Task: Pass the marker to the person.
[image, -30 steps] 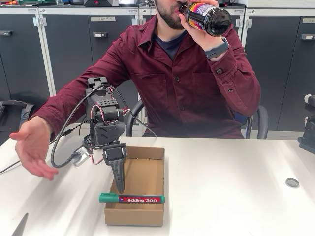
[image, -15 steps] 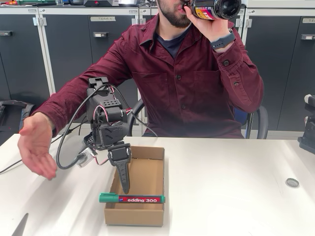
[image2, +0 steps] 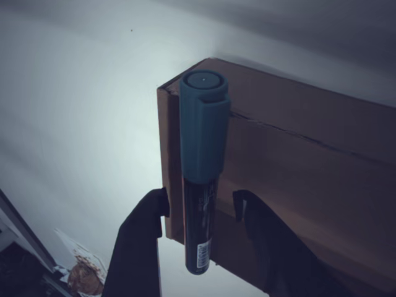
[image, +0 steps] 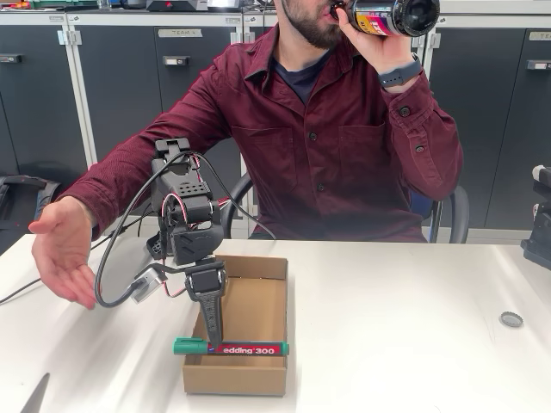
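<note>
The marker (image: 231,348) lies across the front rim of an open cardboard box (image: 258,301) that sits near the front edge of the counter (image: 405,327), its green cap jutting past the box's left wall in the fixed view. The tool (image2: 201,207) hangs just over it with its fingers spread, one on each side of the dark barrel in the wrist view, not yet pinching.

The marker looks light and stiff, with a smooth round barrel that may roll or slip along the cardboard edge. The labelled barrel just behind the cap seems the best place to grip, squarely across its width.

The person (image: 336,138) sits behind the counter, drinking from a bottle (image: 398,15), with an open hand (image: 65,254) held out over the counter's left side.
</note>
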Available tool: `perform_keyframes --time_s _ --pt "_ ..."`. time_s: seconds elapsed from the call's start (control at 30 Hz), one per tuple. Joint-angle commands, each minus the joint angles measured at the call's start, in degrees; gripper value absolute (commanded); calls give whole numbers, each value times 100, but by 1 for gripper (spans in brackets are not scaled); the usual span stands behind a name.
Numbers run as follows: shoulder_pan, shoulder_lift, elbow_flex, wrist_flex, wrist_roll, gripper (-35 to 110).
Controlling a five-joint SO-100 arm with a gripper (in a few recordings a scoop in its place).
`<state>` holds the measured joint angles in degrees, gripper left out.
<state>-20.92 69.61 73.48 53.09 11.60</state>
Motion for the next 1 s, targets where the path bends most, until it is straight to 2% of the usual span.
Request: perform_keyframes --time_s 0.0,0.77,0.83,0.9,0.97 --pt "70 35 -316 -53 0 20" --pt "149 -158 -325 -176 0 21" --pt "149 -149 -272 -264 -70 15" --pt "149 -141 -255 -343 -141 0" --pt "149 -105 -176 -422 -158 -5"
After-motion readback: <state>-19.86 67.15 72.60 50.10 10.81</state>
